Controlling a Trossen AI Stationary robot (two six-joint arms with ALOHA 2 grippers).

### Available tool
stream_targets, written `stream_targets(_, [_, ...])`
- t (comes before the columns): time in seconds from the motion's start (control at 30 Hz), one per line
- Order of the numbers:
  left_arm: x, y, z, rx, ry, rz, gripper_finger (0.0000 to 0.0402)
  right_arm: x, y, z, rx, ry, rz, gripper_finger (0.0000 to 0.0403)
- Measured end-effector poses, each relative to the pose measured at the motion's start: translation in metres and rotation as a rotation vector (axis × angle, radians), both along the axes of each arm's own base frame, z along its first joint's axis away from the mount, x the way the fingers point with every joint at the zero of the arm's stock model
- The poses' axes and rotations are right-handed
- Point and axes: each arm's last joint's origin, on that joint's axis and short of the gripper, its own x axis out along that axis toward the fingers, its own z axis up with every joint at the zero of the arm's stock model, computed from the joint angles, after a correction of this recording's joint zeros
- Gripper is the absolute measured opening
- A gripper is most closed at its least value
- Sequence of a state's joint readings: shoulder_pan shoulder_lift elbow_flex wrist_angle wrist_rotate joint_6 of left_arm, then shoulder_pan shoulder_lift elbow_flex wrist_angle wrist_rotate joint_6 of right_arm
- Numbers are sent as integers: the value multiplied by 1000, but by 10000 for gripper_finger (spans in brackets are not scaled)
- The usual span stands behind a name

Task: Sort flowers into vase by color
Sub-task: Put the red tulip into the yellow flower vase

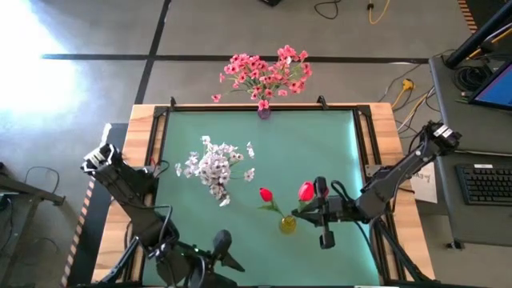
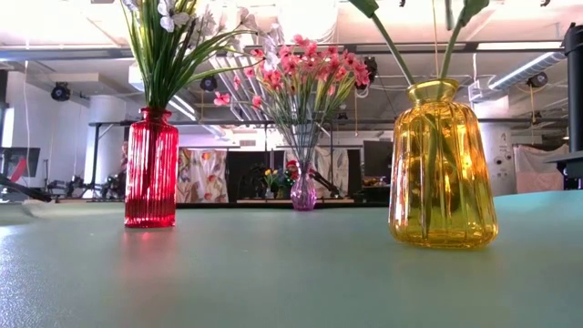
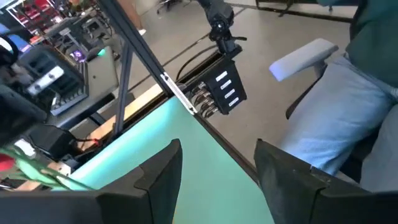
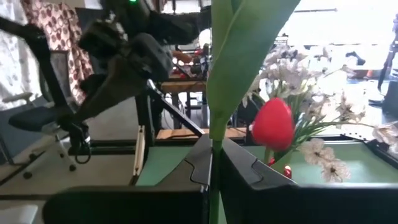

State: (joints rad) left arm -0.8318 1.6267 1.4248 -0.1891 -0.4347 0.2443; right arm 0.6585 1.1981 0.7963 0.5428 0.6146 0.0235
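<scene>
A yellow glass vase (image 1: 287,224) (image 2: 444,164) stands near the table's front right, with two green stems in its neck. One red bud (image 1: 266,194) (image 4: 272,123) rises from it untouched. The other red bud (image 1: 306,190) tops the stem that my right gripper (image 1: 302,211) (image 4: 214,155) is shut on. White flowers (image 1: 216,166) stand in a red ribbed vase (image 2: 151,169) at mid-table. Pink flowers (image 1: 264,70) fill a small purple vase (image 2: 303,193) at the far edge. My left gripper (image 1: 228,260) (image 3: 217,186) hovers open over the front edge, with nothing between its fingers. My right gripper pinches the red flower's thin green stem (image 4: 215,134) between its two fingers, just below a broad leaf. The fingers come roughly level from the table's right side and lie across the stem. The stem stands about upright, bud above the fingers, its lower part going down into the yellow vase's neck (image 2: 435,91).
A person sits on a chair (image 3: 348,112) beyond the table's front edge. A side desk holds a keyboard (image 1: 484,184) to the right of the table. Open green tabletop (image 1: 320,144) lies between the vases and the far right corner.
</scene>
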Motion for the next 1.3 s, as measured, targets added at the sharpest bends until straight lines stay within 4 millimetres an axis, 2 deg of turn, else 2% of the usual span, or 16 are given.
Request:
stream_targets(0.1, [-5, 0, -9, -14, -12, -11, 177, -2, 3, -1, -12, 2, 13, 9])
stream_targets(0.33, [-23, 14, -11, -96, -78, -51, 156, -3, 3, 0, -32, -11, -23, 9])
stream_targets(0.6, [-41, 33, -28, -161, -173, -99, 149, 1, 6, -13, -41, -48, -34, 9])
stream_targets(0.77, [-49, 43, -28, -198, -228, -100, 149, 7, 9, -20, -75, -54, -123, 9])
stream_targets(1.07, [-50, 46, -28, -187, -245, -45, 149, 9, 7, -21, -52, -45, -183, 9])
stream_targets(1.3, [-48, 47, -29, -178, -251, 24, 149, 14, 8, -30, -45, -16, -227, 9])
